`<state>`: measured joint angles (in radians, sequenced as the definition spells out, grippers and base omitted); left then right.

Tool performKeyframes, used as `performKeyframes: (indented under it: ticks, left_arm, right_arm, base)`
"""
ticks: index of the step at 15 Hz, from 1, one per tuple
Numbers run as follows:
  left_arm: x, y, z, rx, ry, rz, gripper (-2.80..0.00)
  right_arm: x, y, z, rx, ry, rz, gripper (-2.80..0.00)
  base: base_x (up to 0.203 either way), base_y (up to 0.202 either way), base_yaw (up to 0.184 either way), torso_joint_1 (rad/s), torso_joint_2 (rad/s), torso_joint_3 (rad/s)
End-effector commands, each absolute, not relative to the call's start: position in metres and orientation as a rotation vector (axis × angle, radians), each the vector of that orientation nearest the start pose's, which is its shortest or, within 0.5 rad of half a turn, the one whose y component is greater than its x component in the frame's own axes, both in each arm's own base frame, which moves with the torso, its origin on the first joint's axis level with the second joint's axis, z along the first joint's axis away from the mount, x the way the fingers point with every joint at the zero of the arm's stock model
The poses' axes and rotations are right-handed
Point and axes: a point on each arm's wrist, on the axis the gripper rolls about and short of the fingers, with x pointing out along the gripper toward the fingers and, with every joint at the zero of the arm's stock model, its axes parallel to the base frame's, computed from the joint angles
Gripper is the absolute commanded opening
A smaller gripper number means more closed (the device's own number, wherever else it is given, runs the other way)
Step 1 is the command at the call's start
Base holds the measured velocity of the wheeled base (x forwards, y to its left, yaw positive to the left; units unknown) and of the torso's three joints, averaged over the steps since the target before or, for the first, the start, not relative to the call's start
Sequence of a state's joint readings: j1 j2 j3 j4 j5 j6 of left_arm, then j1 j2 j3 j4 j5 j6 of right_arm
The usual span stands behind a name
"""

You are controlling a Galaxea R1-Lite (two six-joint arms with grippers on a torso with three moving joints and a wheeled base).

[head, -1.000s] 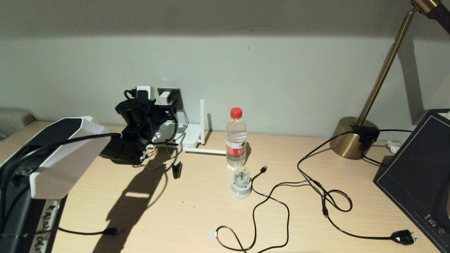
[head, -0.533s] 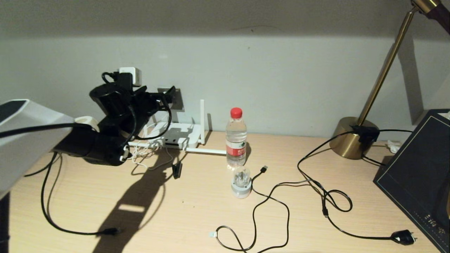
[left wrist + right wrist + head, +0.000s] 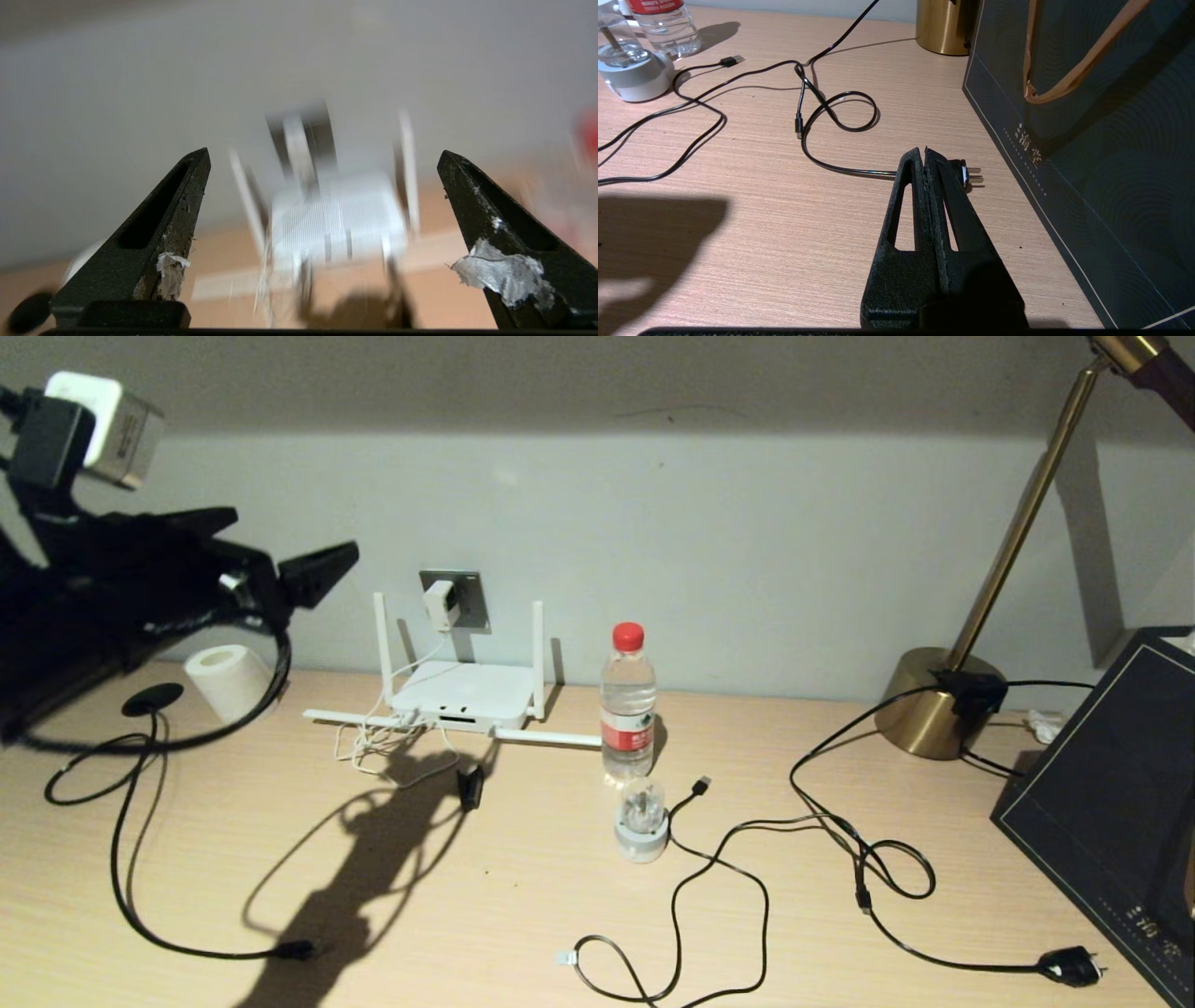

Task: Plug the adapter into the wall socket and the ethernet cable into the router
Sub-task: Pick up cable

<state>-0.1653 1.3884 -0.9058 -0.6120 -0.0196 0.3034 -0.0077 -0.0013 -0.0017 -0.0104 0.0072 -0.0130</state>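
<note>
Router (image 3: 464,694) sat at the wall, left of the frame's middle, and the adapter (image 3: 438,605) was stuck in the wall socket (image 3: 467,599) just above it. Ethernet cable (image 3: 121,859) curled at lower left. Upper left, the left gripper (image 3: 280,560) hung wide open — holding nothing.
</note>
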Motion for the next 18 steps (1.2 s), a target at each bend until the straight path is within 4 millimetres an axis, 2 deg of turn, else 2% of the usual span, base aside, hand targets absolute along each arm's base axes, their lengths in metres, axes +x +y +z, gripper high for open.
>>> performKeyframes:
  ticks: [1, 2, 3, 5, 7, 9, 11, 13, 15, 18]
  left_arm:
    - [0.15, -0.025, 0.265, 0.446, 0.01, -0.216, 0.0]
    - [0.132, -0.023, 0.234, 0.541, 0.161, -0.29, 0.0]
    - [0.121, -0.022, 0.211, 0.624, 0.261, -0.37, 0.0]
    - [0.109, -0.021, 0.187, 0.669, 0.41, -0.511, 0.0]
    - [0.099, -0.019, 0.168, 0.677, 0.6, -0.567, 0.0]
    - [0.11, -0.02, 0.165, 0.741, 0.653, -0.605, 0.0]
    - [0.131, -0.019, 0.174, 0.867, 0.637, -0.636, 0.0]
    - [0.157, -0.006, 0.185, 1.056, 0.613, -0.661, 0.0]
    - [0.177, 0.013, 0.185, 1.172, 0.598, -0.741, 0.0]
    - [0.194, 0.035, 0.168, 1.278, 0.599, -0.929, 0.0]
  right_arm:
    - [-0.023, 0.0, 0.077, -0.014, -0.012, 0.0, -2.8]
    - [-0.023, 0.0, 0.077, -0.013, -0.012, 0.0, -2.8]
    - [-0.023, 0.0, 0.077, -0.014, -0.012, 0.0, -2.8]
    - [-0.023, 0.0, 0.077, -0.013, -0.012, 0.0, -2.8]
    - [-0.023, 0.0, 0.077, -0.013, -0.012, 0.0, -2.8]
    - [-0.023, 0.0, 0.077, -0.014, -0.012, 0.0, -2.8]
    - [-0.023, 0.0, 0.077, -0.014, -0.012, 0.0, -2.8]
    - [-0.023, 0.0, 0.077, -0.012, -0.012, 0.0, -2.8]
    - [-0.023, 0.0, 0.077, -0.013, -0.012, 0.0, -2.8]
    - [-0.023, 0.0, 0.077, -0.013, -0.012, 0.0, -2.8]
  base:
    - [0.0, 0.0, 0.0, 0.0, 0.0, 0.0]
    - [0.0, 0.0, 0.0, 0.0, 0.0, 0.0]
    - [0.0, 0.0, 0.0, 0.0, 0.0, 0.0]
    - [0.0, 0.0, 0.0, 0.0, 0.0, 0.0]
    - [0.0, 0.0, 0.0, 0.0, 0.0, 0.0]
    - [0.0, 0.0, 0.0, 0.0, 0.0, 0.0]
    - [0.0, 0.0, 0.0, 0.0, 0.0, 0.0]
    - [0.0, 0.0, 0.0, 0.0, 0.0, 0.0]
    - [0.0, 0.0, 0.0, 0.0, 0.0, 0.0]
    - [0.0, 0.0, 0.0, 0.0, 0.0, 0.0]
